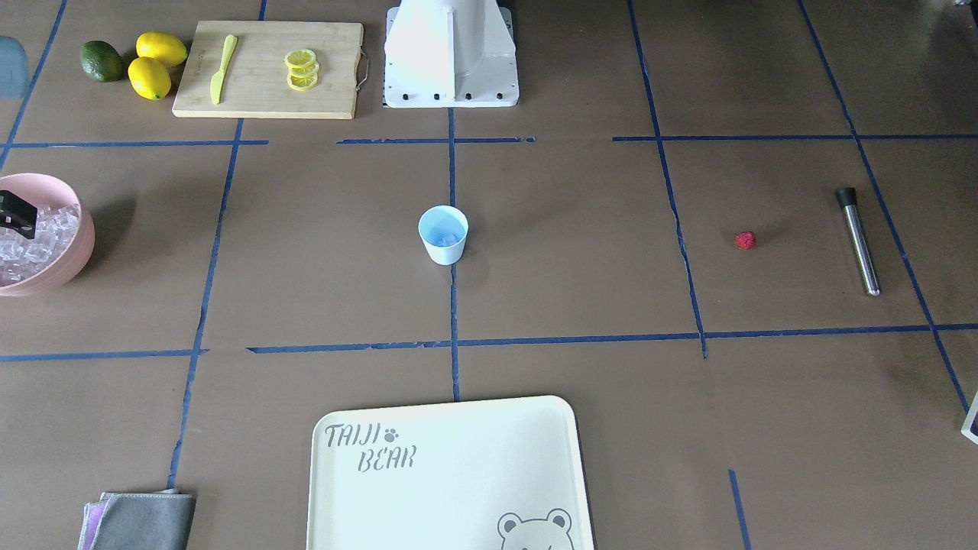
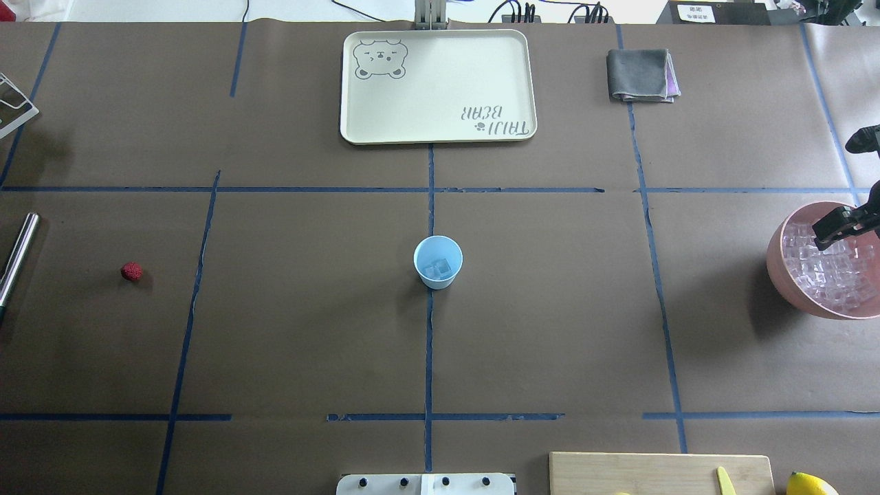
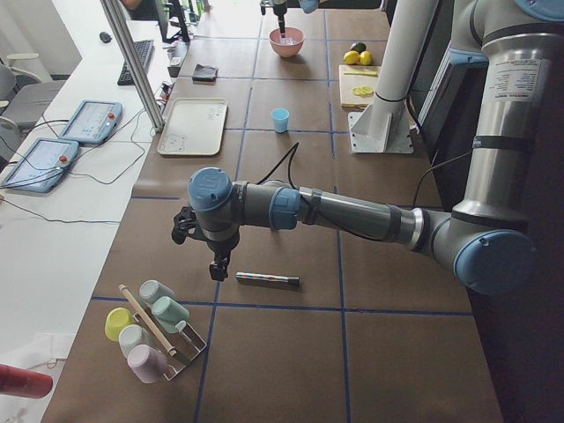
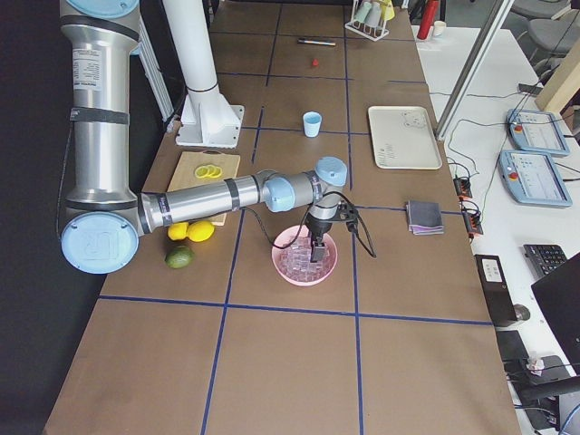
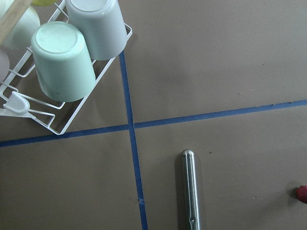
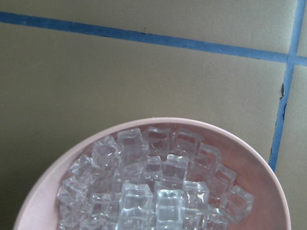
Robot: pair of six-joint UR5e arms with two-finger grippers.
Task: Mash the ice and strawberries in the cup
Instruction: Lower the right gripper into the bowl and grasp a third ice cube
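The light-blue cup (image 2: 438, 261) stands upright at the table's centre with a few cubes of ice (image 2: 440, 269) in it. More ice (image 6: 153, 187) is heaped in the pink bowl (image 2: 780, 275) at the right edge. My right gripper (image 2: 842, 227) hangs just over that heap; it is wide open. The small red strawberry (image 2: 131, 271) lies alone on the left side, with a steel muddler (image 1: 859, 243) lying beyond it. My left gripper (image 3: 218, 271) hovers above the muddler's far end, wide open.
A cream tray (image 2: 437, 134) lies at the far edge, with a folded grey cloth (image 2: 641, 74) to its right. The cutting board (image 1: 267, 99) holds lemon slices and a yellow knife, beside lemons (image 1: 157, 65). A wire rack of cups (image 5: 72, 57) stands near the muddler.
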